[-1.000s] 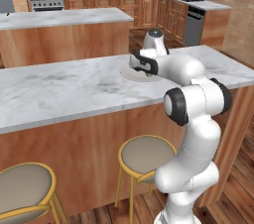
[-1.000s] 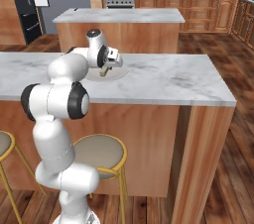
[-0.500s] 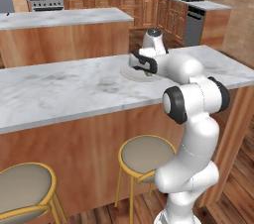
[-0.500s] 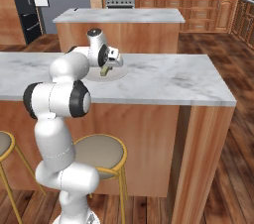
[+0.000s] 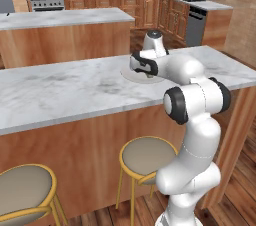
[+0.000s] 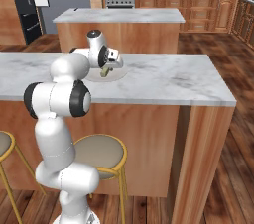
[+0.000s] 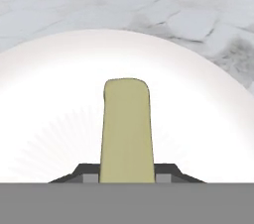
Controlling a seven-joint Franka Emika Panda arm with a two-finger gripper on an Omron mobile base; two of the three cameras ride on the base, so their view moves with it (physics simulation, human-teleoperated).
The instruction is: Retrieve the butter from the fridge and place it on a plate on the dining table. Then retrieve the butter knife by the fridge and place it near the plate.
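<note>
A simulated kitchen with wood cabinets and marble tops. At the far left of the right base view stands a tall black fridge (image 6: 27, 7). Near the camera, a long marble table (image 5: 60, 92) with orange-brown wood sides runs from left to right, with gold-legged round stools (image 5: 147, 157) tucked against its near side. A white robot arm rises from the floor beside the stools and reaches forward over the table top. Its gripper (image 6: 105, 72) hangs just above a round off-white plate (image 5: 131, 76) that lies on the marble toward the right half of the table. The gripper is clenched on a small pale-yellow stick of butter (image 7: 126, 131), which points down from between the dark fingertips (image 7: 166, 172) toward the middle of the plate (image 7: 54, 119). Whether the butter touches the plate cannot be told. Behind the table a second marble-topped island (image 5: 65, 18) stands, and along the far wall a stove (image 5: 45, 1) and small appliances sit on the counter
</note>
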